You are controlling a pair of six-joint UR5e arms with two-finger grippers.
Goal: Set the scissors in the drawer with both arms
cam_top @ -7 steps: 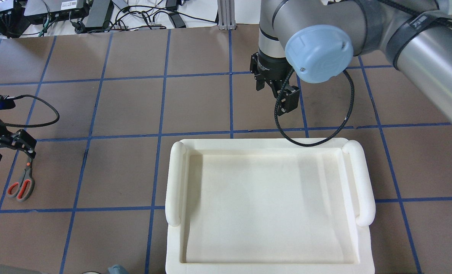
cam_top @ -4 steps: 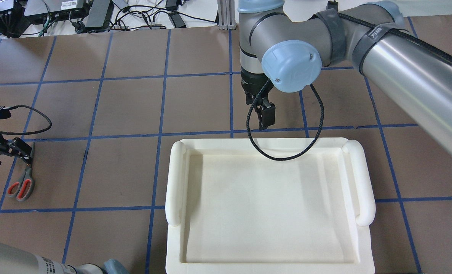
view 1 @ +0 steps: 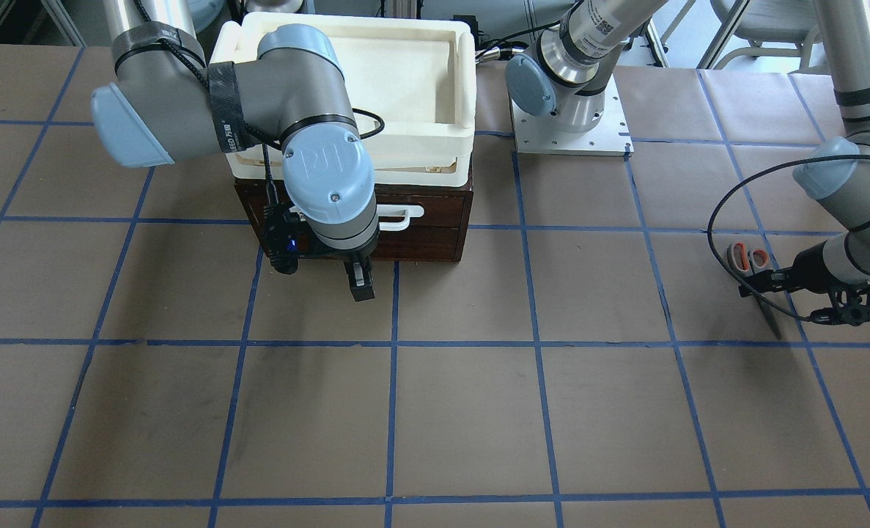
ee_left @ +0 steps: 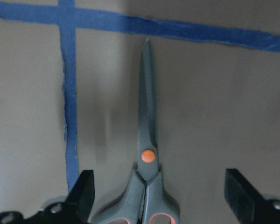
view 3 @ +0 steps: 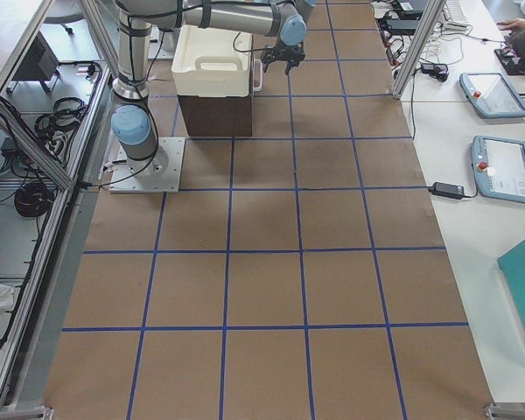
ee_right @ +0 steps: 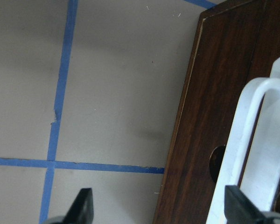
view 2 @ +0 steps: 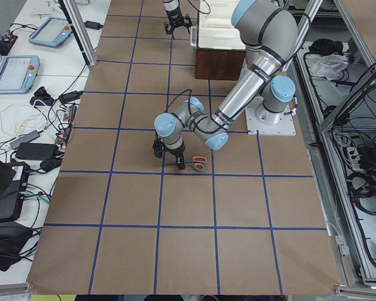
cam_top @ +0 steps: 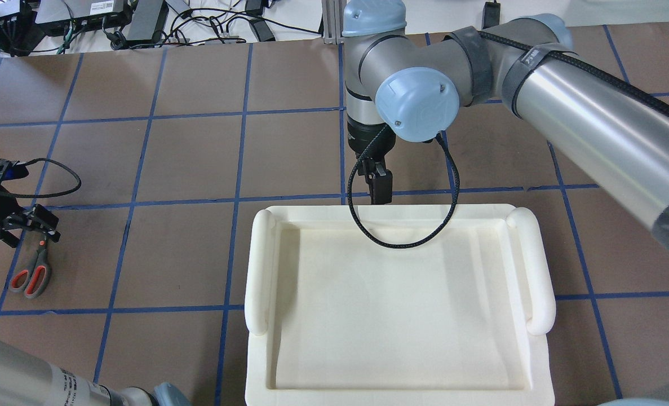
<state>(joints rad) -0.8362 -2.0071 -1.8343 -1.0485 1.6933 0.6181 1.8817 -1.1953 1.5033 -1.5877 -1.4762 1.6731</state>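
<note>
The scissors (cam_top: 30,274) lie flat on the table at the far left, blades pointing away from the robot. They also show in the front view (view 1: 748,259) and the left wrist view (ee_left: 147,140). My left gripper (cam_top: 21,223) is open just above their pivot, one finger on each side (ee_left: 161,193), touching nothing. The dark-brown drawer (view 1: 420,220) is shut, with its white handle (view 1: 399,214) on the front. My right gripper (view 1: 360,282) hangs open in front of the drawer, beside the handle (ee_right: 252,140), holding nothing.
A cream-white plastic tray (cam_top: 261,265) sits on top of the drawer cabinet and hides it in the overhead view. The right arm's black cable (cam_top: 402,239) loops over the tray's far rim. Blue tape lines grid the brown table.
The right arm swung left and nearer the tray's far edge, its gripper now lower in front of the drawer. The left gripper shifted slightly over the scissors, which have not moved.
</note>
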